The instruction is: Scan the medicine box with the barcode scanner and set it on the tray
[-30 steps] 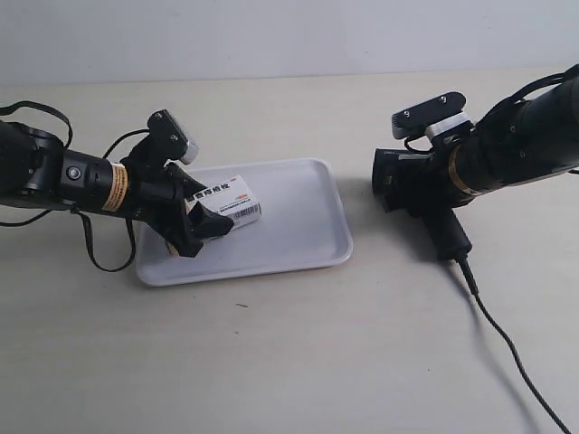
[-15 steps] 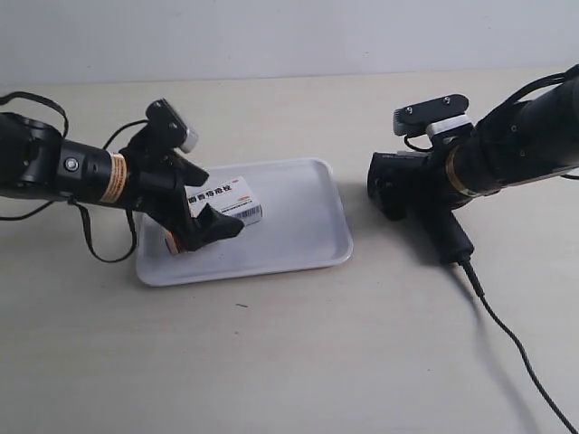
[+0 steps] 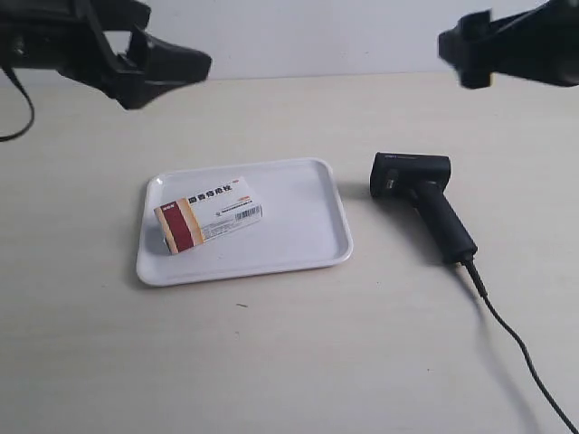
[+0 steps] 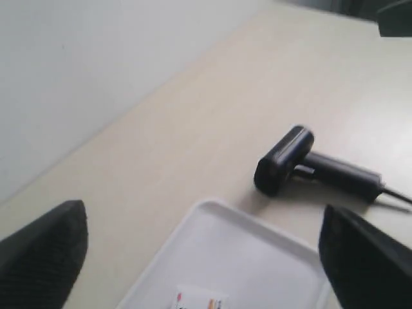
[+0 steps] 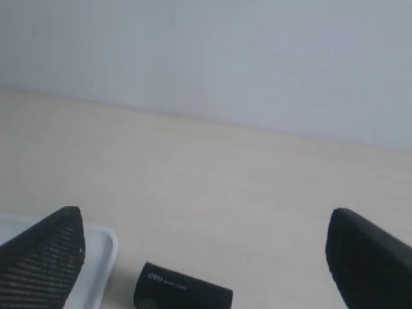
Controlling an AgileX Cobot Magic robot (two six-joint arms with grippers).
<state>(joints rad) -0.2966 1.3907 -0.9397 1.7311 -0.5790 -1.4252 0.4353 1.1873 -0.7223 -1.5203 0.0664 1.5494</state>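
We count one box (image 3: 209,216), lying flat on one tray (image 3: 298,244), toward its left half in exterior view. One scanner (image 3: 423,201) on table (image 3: 298,353) just beside tray, cable trailing. Two grippers raised, nothing held: left gripper (image 4: 203,257) jaws apart, right gripper (image 5: 206,257) jaws apart.

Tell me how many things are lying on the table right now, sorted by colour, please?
White: 2, the tray and the medicine box, which also has a dark red band and lies flat inside the tray
Black: 1, the barcode scanner, lying on the bare table beside the tray with its cable trailing off
Total: 3
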